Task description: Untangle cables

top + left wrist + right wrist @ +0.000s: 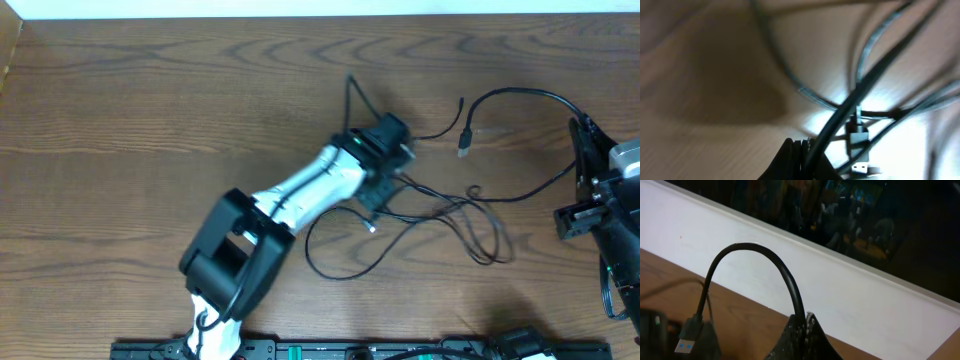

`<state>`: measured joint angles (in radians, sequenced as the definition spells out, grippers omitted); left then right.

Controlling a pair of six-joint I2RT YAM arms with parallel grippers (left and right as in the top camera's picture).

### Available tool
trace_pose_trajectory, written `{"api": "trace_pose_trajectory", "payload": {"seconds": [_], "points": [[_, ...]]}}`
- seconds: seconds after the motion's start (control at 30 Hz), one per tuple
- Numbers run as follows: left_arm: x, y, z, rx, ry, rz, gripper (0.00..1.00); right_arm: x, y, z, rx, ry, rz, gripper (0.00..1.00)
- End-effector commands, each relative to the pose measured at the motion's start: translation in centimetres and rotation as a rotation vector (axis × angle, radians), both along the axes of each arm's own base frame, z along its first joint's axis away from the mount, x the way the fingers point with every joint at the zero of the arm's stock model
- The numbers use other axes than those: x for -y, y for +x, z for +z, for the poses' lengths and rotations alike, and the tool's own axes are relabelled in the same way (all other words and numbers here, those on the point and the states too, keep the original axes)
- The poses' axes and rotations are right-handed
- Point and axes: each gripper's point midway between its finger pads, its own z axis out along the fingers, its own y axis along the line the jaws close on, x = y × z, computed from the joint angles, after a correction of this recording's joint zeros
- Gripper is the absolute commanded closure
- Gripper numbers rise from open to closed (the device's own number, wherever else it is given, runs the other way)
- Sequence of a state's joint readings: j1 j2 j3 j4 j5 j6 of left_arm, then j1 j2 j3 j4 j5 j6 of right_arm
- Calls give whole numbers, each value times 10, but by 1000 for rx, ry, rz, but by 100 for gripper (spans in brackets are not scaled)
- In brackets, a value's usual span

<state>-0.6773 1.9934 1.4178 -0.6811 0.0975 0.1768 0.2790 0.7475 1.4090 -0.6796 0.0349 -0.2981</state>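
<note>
I clamp my left pincer (807, 156) on one of the cables (875, 75) — right pincer (805, 326) pinching another — to pull them apart.

brown wood-grain table (140, 110), white strip (300, 7) along the far edge, black rail (150, 349) along the near edge
white-and-black left arm (300, 190) runs diagonally from bottom left to table centre; left gripper (388, 140) is down on the left end of the tangle, jaws not readable from above
thin black cables (470, 215): loose overlapping loops right of centre, one loop below the arm's wrist, one stray end pointing up past the gripper
one cord arcs from a small grey plug (464, 147) up and over to the right gripper (582, 130) at the right edge; black right arm (600, 210) partly cropped
</note>
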Motion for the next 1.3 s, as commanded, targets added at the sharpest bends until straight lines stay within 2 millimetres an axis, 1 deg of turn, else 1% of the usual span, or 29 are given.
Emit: {"api": "trace_pose_trajectory", "payload": {"seconds": [0.0, 0.03, 0.1, 0.17, 0.2, 0.23, 0.3, 0.33, 0.37, 0.4, 0.47, 0.5, 0.57, 0.6, 0.63, 0.7, 0.8, 0.9, 0.93, 1.07, 1.13, 1.17, 1.23, 1.27], "points": [[-72, 52, 49, 88, -37, 355, 93, 2, -2, 1, -1, 14, -11, 99], [-94, 61, 61, 97, -56, 451, 93, 2, -2, 0, -6, 12, -11, 99], [-150, 75, 88, 123, -97, 639, 93, 7, -1, -2, -14, 9, -38, 99], [-200, 79, 109, 156, -110, 768, 93, 15, 0, -5, -22, 5, -88, 99], [-229, 78, 121, 176, -113, 837, 93, 24, 1, -7, -29, 1, -138, 99], [-253, 75, 129, 189, -114, 894, 93, 29, 2, -8, -34, -2, -169, 99], [-306, 63, 147, 222, -112, 1028, 93, 54, 2, -11, -47, -14, -310, 99], [-328, 55, 154, 235, -110, 1086, 92, 70, 0, -12, -50, -20, -404, 99], [-346, 48, 160, 245, -121, 1137, 93, 86, -4, -12, -48, -25, -501, 99], [-362, 43, 167, 253, -164, 1189, 93, 107, -11, -10, -43, -29, -631, 99], [-386, 35, 180, 260, -279, 1305, 93, 150, -36, -5, -22, -30, -921, 99], [-396, 31, 184, 265, -322, 1343, 93, 171, -55, 0, -5, -25, -1087, 99], [-419, 20, 190, 276, -367, 1436, 92, 194, -89, 7, 13, -29, -1330, 99], [-430, 13, 190, 277, -376, 1495, 93, 201, -102, 11, 18, -25, -1415, 99], [-440, 7, 190, 276, -382, 1547, 93, 203, -109, 13, 21, -20, -1454, 99], [-453, -2, 189, 268, -391, 1624, 93, 204, -110, 15, 24, -17, -1461, 99], [-465, -13, 187, 258, -399, 1700, 93, 201, -105, 16, 30, -16, -1427, 99], [-466, -13, 187, 262, -403, 1705, 93, 199, -99, 17, 37, -12, -1392, 99], [-464, -10, 188, 261, -416, 1693, 93, 198, -97, 17, 38, -12, -1381, 99], [-441, 9, 196, 268, -492, 1552, 92, 198, -96, 17, 38, -15, -1372, 98], [-423, 21, 202, 268, -544, 1450, 93, 197, -95, 16, 36, -17, -1368, 98], [-410, 29, 207, 271, -581, 1368, 93, 197, -94, 16, 37, -18, -1360, 99], [-367, 46, 225, 278, -703, 1114, 93, 193, -86, 16, 52, 9, -1313, 98], [-345, 51, 234, 277, -763, 996, 93, 190, -82, 16, 63, 35, -1284, 99]]}}
